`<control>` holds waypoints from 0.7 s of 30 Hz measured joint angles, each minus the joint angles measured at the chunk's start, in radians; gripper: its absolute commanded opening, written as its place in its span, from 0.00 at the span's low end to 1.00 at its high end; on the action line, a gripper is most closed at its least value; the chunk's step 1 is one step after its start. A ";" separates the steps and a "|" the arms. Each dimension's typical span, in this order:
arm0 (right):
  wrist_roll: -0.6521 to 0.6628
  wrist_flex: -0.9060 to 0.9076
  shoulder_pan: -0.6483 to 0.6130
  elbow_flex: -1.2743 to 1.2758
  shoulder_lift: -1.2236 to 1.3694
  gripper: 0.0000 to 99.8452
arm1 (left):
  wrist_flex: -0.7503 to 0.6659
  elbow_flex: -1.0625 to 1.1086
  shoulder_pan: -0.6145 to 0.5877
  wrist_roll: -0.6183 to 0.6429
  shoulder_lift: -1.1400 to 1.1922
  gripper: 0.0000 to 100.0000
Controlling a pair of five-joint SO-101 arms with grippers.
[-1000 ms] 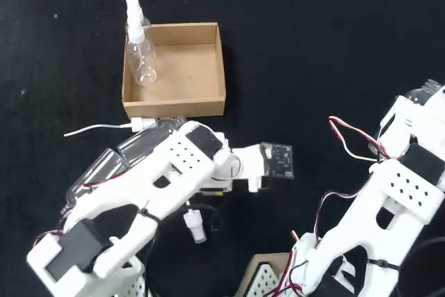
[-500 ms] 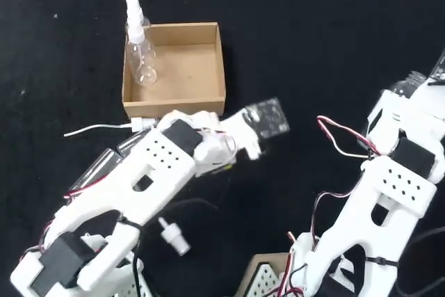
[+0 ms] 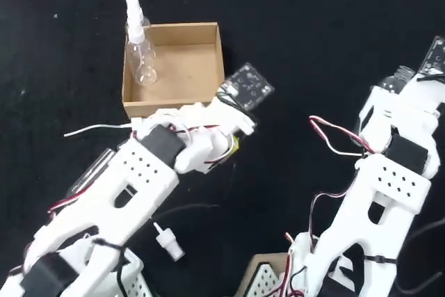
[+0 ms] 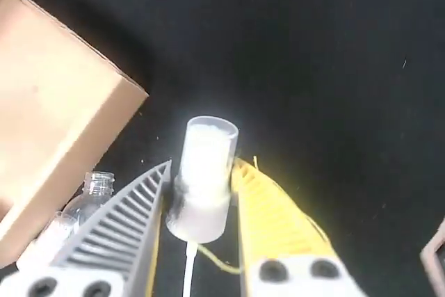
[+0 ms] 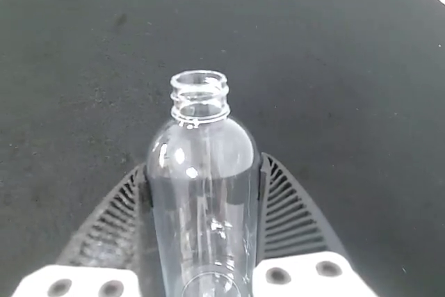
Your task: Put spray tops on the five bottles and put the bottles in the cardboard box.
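left gripper [image 4: 201, 169]: fingers pinching a spray top [image 4: 203, 175], one grey and one yellow, either side of its collar. Cap end pokes out past the fingertips and the thin dip tube [image 4: 188, 273] runs back between the fingers.
left gripper place: the high view has the left arm [image 3: 139, 172] stretched from near left toward the near right corner of the cardboard box [image 3: 201, 67]. In the left wrist view that box corner is near the held top, not touching.
right gripper [image 5: 205, 165]: fingers clamped on the body of an open bottle [image 5: 203, 172], both ribbed pads against the clear wall. Threaded neck is bare, nothing on it.
open bottle place: far right of the table [image 3: 299, 46], well apart from the box. Its neck sticks out beyond the right arm's wrist in the high view.
box contents: two topped bottles [image 3: 141, 50] along the left wall, spray heads toward the far side.
uncapped bottle neck [image 4: 94, 189]: on the table just beside the box's near wall, next to the grey finger.
tubed spray top [image 3: 142, 124]: on the table at the box's near left corner, tube trailing left.
loose spray top [image 3: 167, 243]: on the table near the front edge, beside the left arm.
lying bottles [image 3: 97, 165]: clear, partly hidden under the left arm. Cannot tell how many.
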 measured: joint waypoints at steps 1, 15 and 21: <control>0.008 0.000 -0.012 0.000 0.000 0.01 | 0.000 0.000 0.002 0.020 -0.018 0.03; 0.029 0.046 -0.112 0.000 -0.009 0.01 | -0.295 0.158 -0.144 0.318 -0.222 0.03; 0.029 0.054 -0.161 0.035 -0.097 0.01 | -0.439 0.244 -0.232 0.442 -0.322 0.03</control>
